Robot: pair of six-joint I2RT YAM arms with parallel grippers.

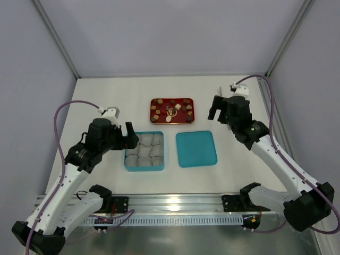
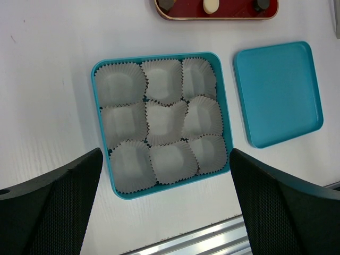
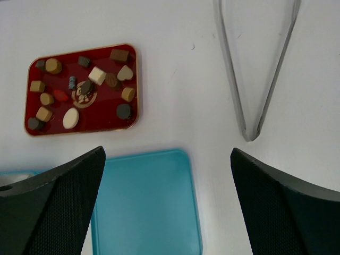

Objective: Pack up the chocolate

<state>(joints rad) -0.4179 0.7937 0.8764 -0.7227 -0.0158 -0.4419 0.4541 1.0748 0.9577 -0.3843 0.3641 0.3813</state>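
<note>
The chocolate (image 1: 178, 107) is several tiny dark brown, tan and cream pieces lying on a red tray (image 1: 152, 111) at the back centre; the pieces also show in the right wrist view (image 3: 97, 75). The open teal box (image 1: 144, 169) holds several empty crinkled paper cups (image 2: 164, 119). My left gripper (image 1: 129, 136) is open and empty, hovering over the box. My right gripper (image 1: 215, 112) is open and empty, hovering right of the tray.
The teal lid (image 1: 196, 149) lies flat right of the box; it also shows in the left wrist view (image 2: 279, 93) and the right wrist view (image 3: 146, 204). A metal rail (image 1: 175, 202) runs along the near edge. Enclosure posts (image 3: 255, 79) stand at the back corners.
</note>
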